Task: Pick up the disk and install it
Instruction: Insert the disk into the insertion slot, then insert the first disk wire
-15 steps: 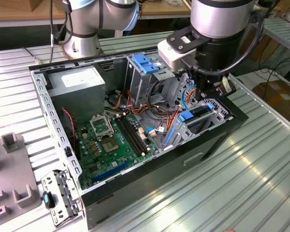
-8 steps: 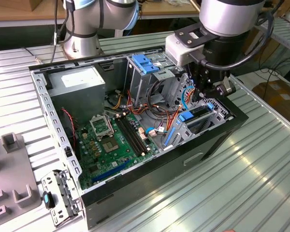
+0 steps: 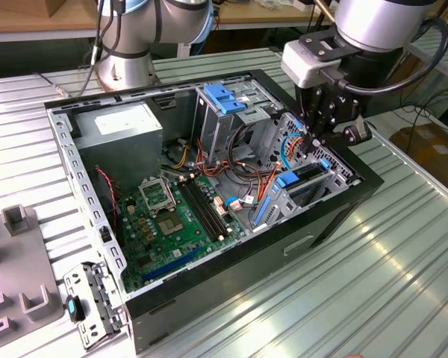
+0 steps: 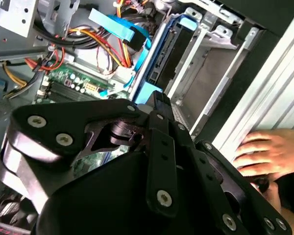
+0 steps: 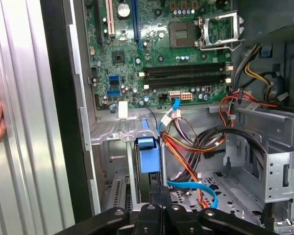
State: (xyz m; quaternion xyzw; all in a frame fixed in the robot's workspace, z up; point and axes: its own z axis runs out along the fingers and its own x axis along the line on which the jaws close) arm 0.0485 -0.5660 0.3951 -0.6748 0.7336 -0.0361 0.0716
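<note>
The disk (image 3: 302,176) sits on edge in the drive cage at the exterior view's right end of the open computer case (image 3: 231,272). Its bright blue rails show in both wrist views, the disk (image 4: 166,51) lying between metal cage walls and the disk's blue end tab (image 5: 148,155) facing the camera. My gripper (image 3: 312,143) hangs just above the cage. Its black fingers are shut together, and the gripper (image 4: 159,99) tip rests at the blue rail end. In the first wrist view the gripper (image 5: 159,199) stands right by the blue tab with nothing between its fingers.
A grey power-supply box (image 3: 127,125), a light-blue latch plate (image 3: 222,97), the green motherboard (image 3: 172,216) and loose cables (image 5: 196,142) fill the case. A person's hand (image 4: 267,152) rests on the ribbed table beside the case. A metal bracket (image 3: 97,294) lies at the exterior view's left.
</note>
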